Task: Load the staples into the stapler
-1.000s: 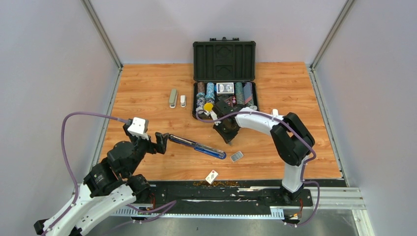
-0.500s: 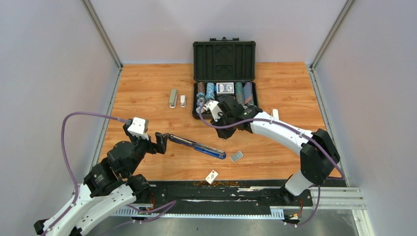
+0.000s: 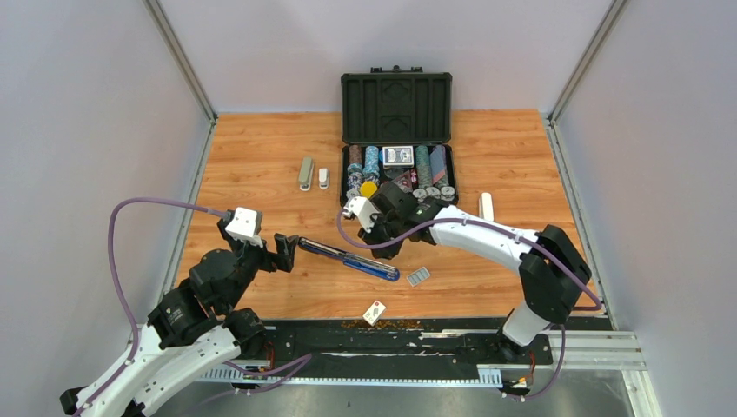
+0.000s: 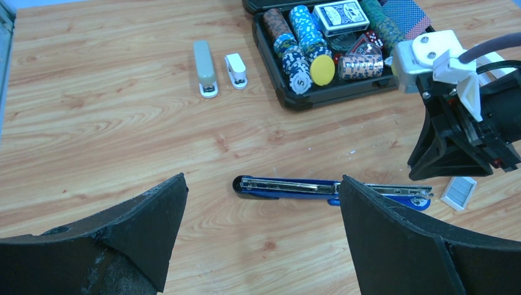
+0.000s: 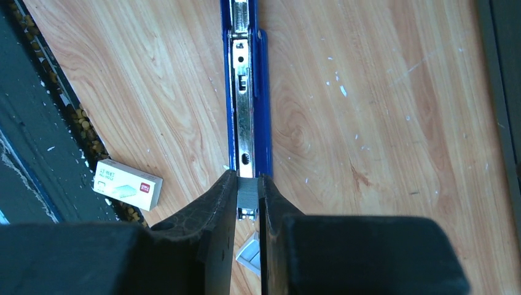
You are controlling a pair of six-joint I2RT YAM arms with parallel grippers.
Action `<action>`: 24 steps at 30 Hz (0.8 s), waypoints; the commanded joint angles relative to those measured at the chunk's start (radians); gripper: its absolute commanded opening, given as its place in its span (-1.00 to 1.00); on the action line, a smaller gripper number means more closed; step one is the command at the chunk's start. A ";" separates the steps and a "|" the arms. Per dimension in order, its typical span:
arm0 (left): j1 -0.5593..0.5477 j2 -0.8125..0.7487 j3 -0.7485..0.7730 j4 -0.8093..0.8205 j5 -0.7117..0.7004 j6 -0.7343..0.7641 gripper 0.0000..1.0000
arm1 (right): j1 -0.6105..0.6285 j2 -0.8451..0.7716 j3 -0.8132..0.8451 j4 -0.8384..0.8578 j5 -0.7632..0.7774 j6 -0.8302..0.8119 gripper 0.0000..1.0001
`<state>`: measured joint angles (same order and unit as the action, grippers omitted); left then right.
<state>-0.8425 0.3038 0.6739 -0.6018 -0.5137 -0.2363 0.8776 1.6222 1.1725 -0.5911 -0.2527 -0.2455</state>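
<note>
The blue stapler [image 3: 348, 258] lies opened out flat on the table, silver rail up; it also shows in the left wrist view [image 4: 295, 186] and the right wrist view [image 5: 246, 92]. My right gripper [image 3: 385, 246] [image 5: 248, 181] is shut on a small grey ribbed block of staples [image 5: 248, 192], held just above the rail near the stapler's right half. A second staple block [image 3: 418, 276] [image 4: 459, 190] lies on the table right of the stapler. My left gripper [image 3: 289, 247] [image 4: 263, 181] is open and empty, high above the table, with the stapler well below and beyond its jaws.
An open black case [image 3: 396, 95] of poker chips and cards stands at the back. A grey-olive stapler [image 3: 306, 172] and a small white stapler [image 3: 323, 178] lie left of it, another white stapler [image 3: 486, 207] to its right. A white staple box [image 3: 375, 312] lies near the front edge.
My right arm has swung left and forward, away from the case, and its gripper now hangs over the blue stapler. The left arm and the stapler have not moved.
</note>
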 commanded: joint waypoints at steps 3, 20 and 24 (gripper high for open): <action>0.005 0.000 -0.005 0.029 -0.003 0.015 1.00 | 0.014 0.044 0.000 0.052 -0.039 -0.064 -0.72; 0.006 0.006 -0.006 0.031 -0.002 0.018 1.00 | 0.032 0.099 0.000 0.065 -0.052 -0.103 -0.73; 0.006 0.007 -0.006 0.032 -0.001 0.018 1.00 | 0.033 0.097 -0.002 0.067 -0.051 -0.103 -0.74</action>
<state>-0.8417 0.3038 0.6739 -0.6018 -0.5137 -0.2363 0.9031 1.7191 1.1713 -0.5632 -0.2771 -0.3271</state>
